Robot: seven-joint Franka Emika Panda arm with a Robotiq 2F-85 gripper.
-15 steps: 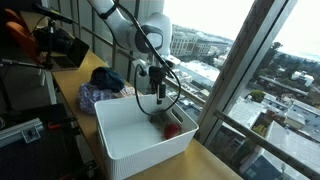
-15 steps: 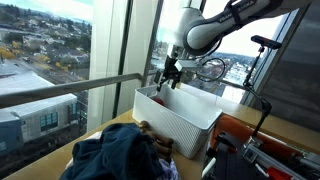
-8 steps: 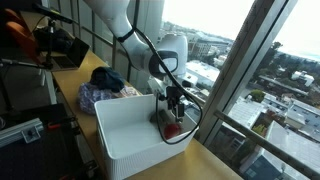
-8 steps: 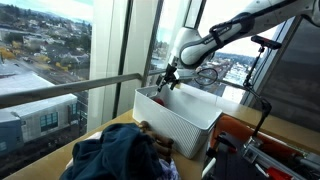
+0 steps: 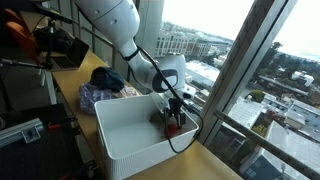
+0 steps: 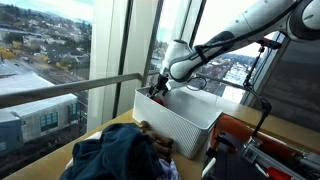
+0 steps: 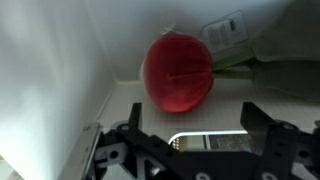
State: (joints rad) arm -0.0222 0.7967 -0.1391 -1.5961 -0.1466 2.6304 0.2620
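gripper [image 5: 168, 117] is seen lowered deep into the white bin [image 5: 125, 150], whereas a second ago it was held above the rim. its fingers [image 7: 134, 114] are held apart, with nothing clamped between them. the red round object [image 7: 178, 72] is found just ahead of the fingers, in a corner of the bin against its wall. the pile of clothes [image 5: 105, 90] beside the bin is left unchanged.

arm [image 5: 112, 20]: white, rounded | end effector [image 7: 192, 120]: blk | cable [image 5: 192, 127]: blk
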